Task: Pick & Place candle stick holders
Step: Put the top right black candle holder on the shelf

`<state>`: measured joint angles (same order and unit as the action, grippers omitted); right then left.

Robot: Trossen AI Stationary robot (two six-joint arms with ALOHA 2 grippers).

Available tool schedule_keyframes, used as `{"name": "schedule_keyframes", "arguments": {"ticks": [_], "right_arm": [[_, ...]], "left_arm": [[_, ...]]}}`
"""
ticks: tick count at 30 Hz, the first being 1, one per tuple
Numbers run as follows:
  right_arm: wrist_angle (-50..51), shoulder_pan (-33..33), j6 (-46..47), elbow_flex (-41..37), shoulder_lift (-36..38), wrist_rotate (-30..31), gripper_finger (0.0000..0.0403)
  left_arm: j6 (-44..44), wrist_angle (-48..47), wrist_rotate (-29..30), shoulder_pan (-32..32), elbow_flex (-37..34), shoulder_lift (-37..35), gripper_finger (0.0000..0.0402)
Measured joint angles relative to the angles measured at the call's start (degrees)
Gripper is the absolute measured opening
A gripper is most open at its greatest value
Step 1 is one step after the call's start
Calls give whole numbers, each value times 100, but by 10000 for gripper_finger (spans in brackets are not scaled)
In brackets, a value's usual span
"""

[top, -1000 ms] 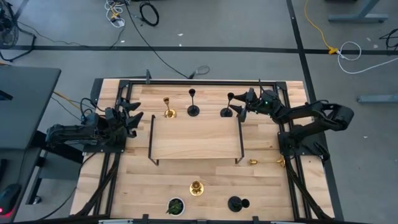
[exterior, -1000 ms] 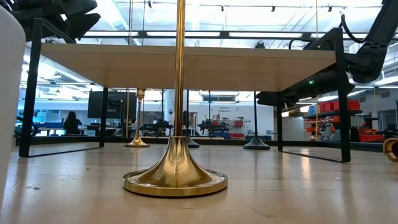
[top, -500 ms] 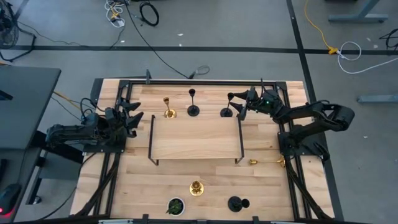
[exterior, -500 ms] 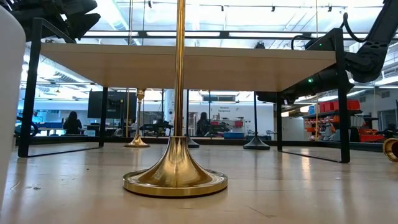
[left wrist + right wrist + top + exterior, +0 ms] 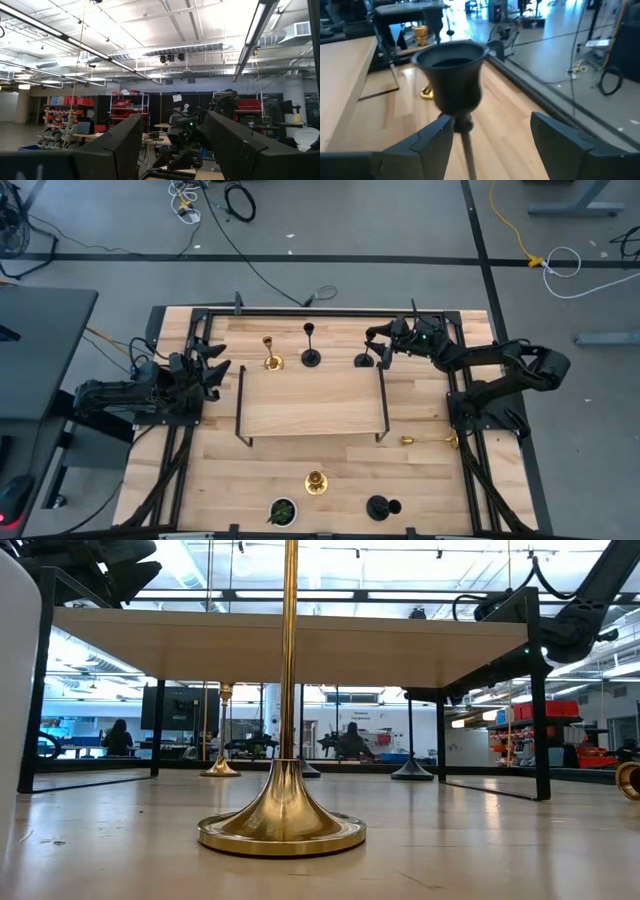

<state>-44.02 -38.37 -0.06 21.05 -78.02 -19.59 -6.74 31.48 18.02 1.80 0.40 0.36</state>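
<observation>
The right gripper [image 5: 381, 345] sat at the far right of the table, fingers spread wide either side of a black candle stick holder [image 5: 364, 360], its cup [image 5: 452, 70] between them and nothing gripped yet, lined up for a stem grab, I'd judge. The left gripper [image 5: 212, 373] waited open and empty at the left edge, beside the raised wooden shelf [image 5: 312, 402]. A gold holder [image 5: 271, 352] and a black one [image 5: 311, 346] stood along the far side; nearer, another gold [image 5: 316, 481] stood upright.
</observation>
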Motion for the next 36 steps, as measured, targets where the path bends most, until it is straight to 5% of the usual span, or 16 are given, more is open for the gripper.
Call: {"name": "schedule_keyframes", "arguments": {"ticks": [7,17,36], "right_arm": [[128,1,66,27,0,-42,220],[129,0,65,27,0,-42,15],[665,-11,102,431,280,115,2]], "left_arm": [[0,0,0,-1,0,0,222],[0,0,0,-2,0,0,222],[2,0,0,0,0,0,222]]}}
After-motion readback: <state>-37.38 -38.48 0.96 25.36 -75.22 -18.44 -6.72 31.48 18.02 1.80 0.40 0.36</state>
